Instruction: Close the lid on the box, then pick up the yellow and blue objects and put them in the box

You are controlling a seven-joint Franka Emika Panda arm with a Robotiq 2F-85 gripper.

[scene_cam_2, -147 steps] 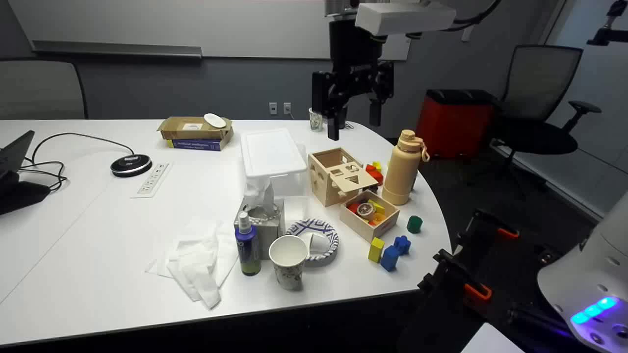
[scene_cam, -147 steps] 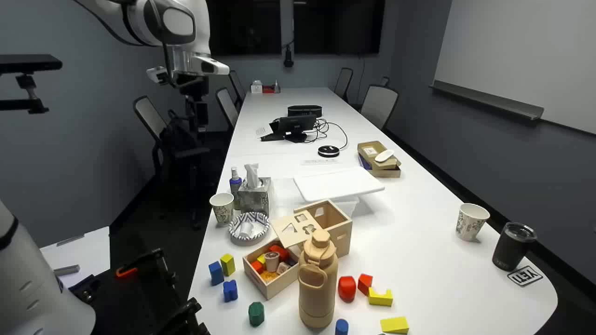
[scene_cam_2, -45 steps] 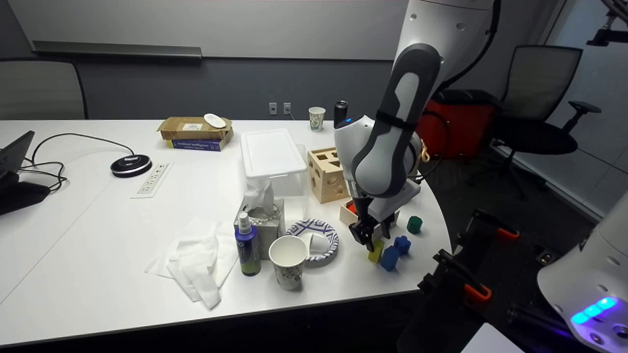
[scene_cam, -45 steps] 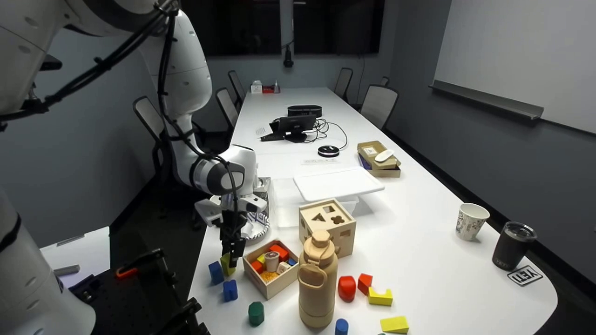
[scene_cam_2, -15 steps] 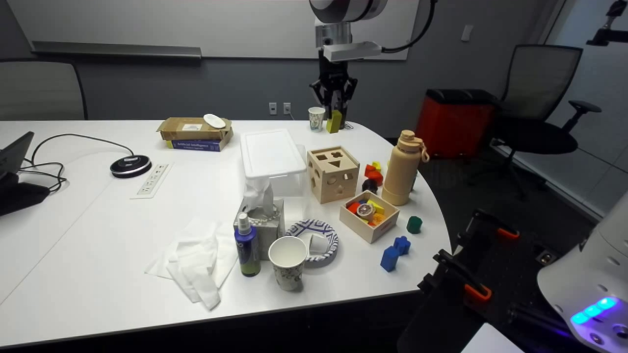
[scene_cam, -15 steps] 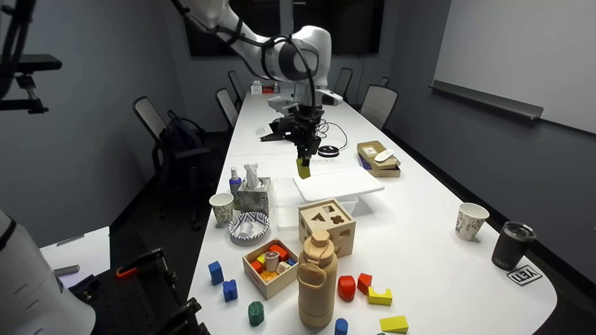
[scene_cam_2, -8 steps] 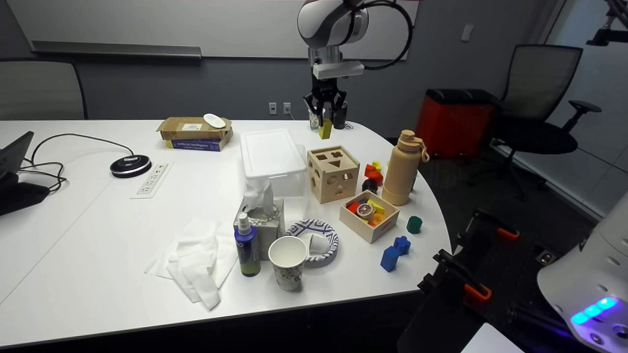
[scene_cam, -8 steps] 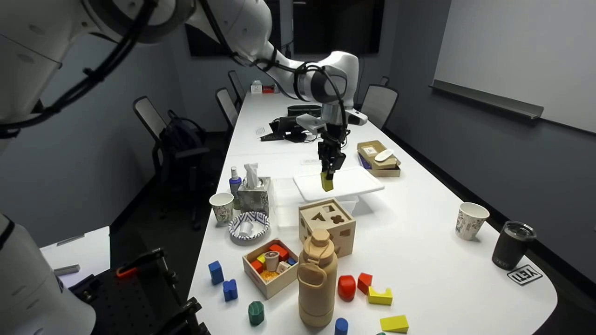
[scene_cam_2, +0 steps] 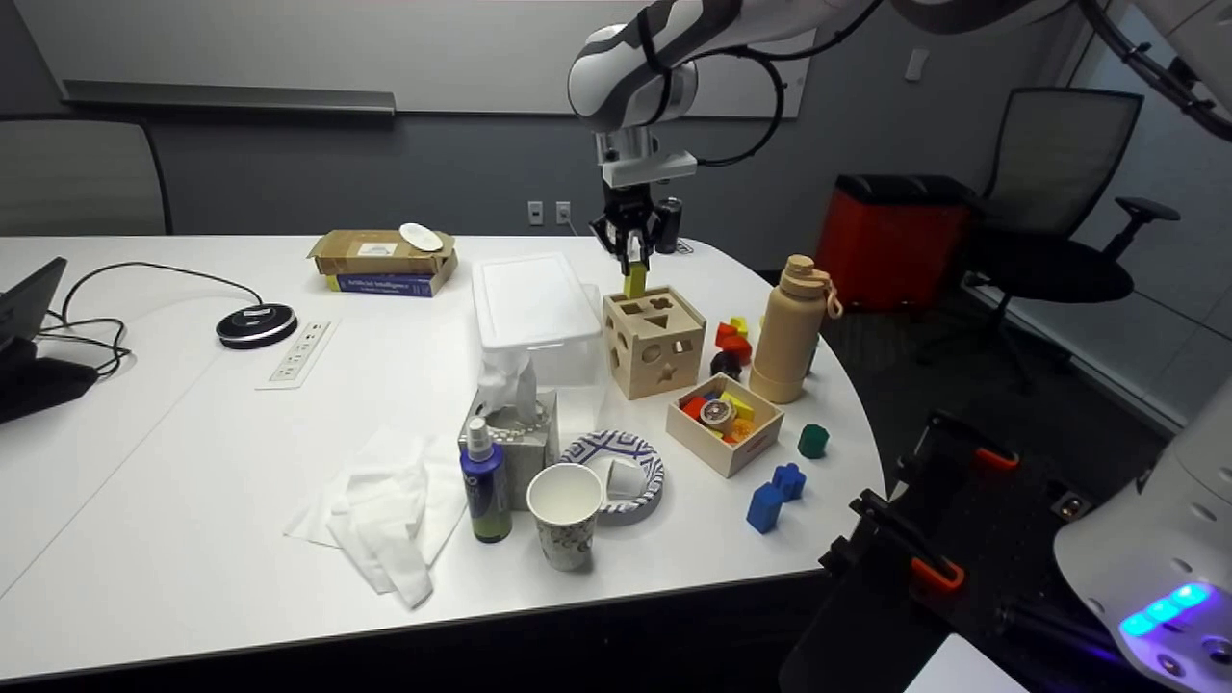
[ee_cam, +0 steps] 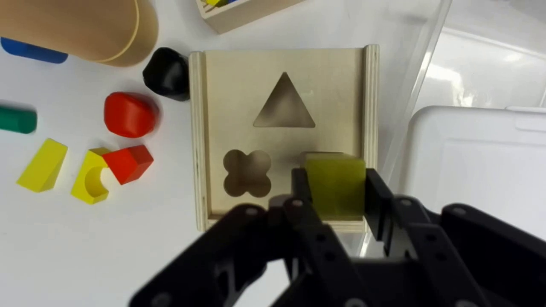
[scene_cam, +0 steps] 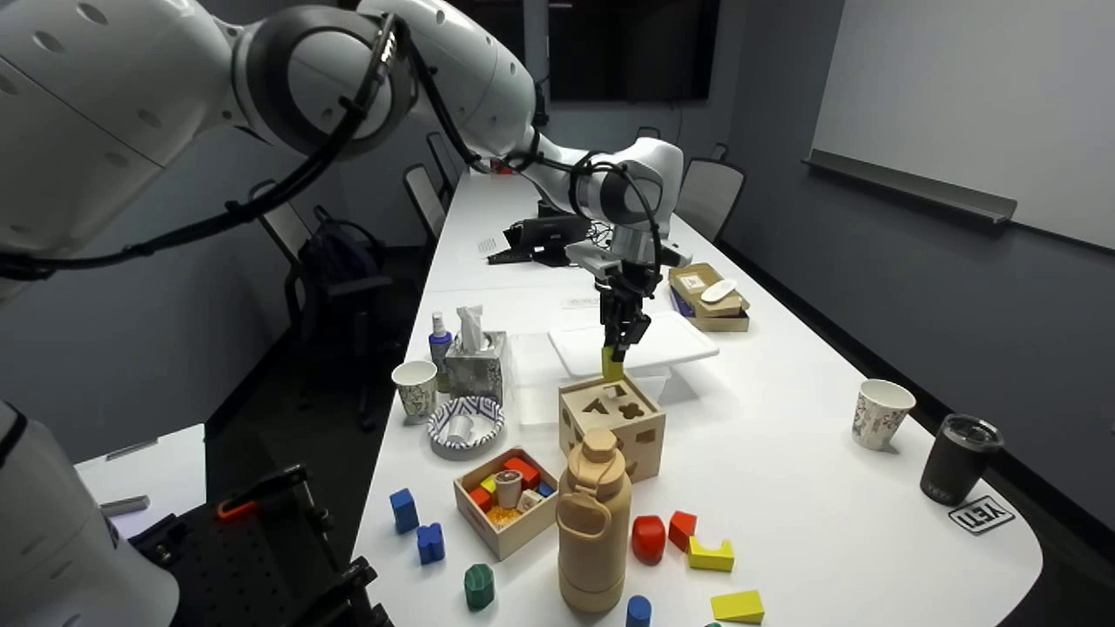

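Note:
The pale wooden box (scene_cam_2: 641,381) stands on the table, its lid (ee_cam: 234,102) lying flat across the top with triangle and clover holes. My gripper (ee_cam: 336,183) is shut on a yellow block (scene_cam_2: 634,280), held upright over the lid's square-hole corner. In the wrist view the block hides most of that hole; whether it touches the lid, I cannot tell. Two blue blocks (scene_cam_2: 765,507) (scene_cam_2: 789,481) sit by the table edge. A blue cylinder (scene_cam: 638,611), a yellow arch (scene_cam: 712,559) and a yellow wedge (scene_cam: 739,607) lie past the bottle.
A tan bottle (scene_cam: 594,540) and a low wooden tray (scene_cam_2: 714,454) of mixed pieces stand close to the box. Beside it is a clear bin with a white lid (scene_cam_2: 535,300). Red blocks (ee_cam: 130,115), a black piece (ee_cam: 167,73) and a tissue box (scene_cam_2: 529,452) surround it.
Seconds ago the lid leaned open and the yellow block stood by the blue ones. Over the last second my gripper has carried the block sideways and down to the box top.

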